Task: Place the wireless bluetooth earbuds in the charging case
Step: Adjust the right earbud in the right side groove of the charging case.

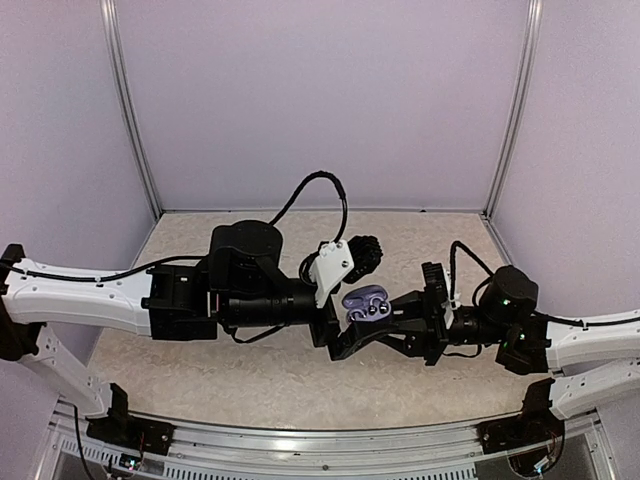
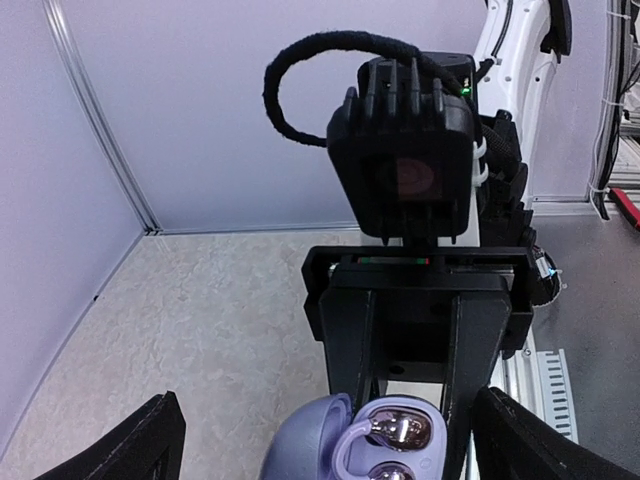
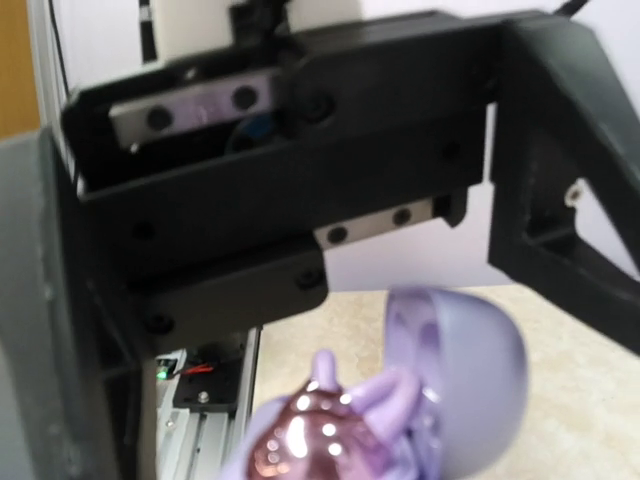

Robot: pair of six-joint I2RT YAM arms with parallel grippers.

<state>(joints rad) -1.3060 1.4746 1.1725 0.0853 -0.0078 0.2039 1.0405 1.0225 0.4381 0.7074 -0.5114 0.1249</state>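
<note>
The lavender charging case (image 1: 362, 299) hangs above the table between the two arms with its lid (image 2: 305, 445) swung open. My right gripper (image 2: 408, 402) is shut on the case's base, one black finger on each side. Two wireless bluetooth earbuds (image 1: 376, 311) lie in its wells, each with a shiny mauve face (image 2: 402, 431) and a lavender ear hook. One earbud (image 3: 300, 440) shows close and blurred in the right wrist view, beside the lid (image 3: 470, 370). My left gripper (image 2: 335, 445) is open wide, its fingers (image 2: 140, 450) standing either side of the case, apart from it.
The speckled beige tabletop (image 1: 260, 375) lies below, with pale walls behind and at both sides. A metal rail (image 1: 330, 445) runs along the near edge by the arm bases. The two wrists face each other closely at mid-table.
</note>
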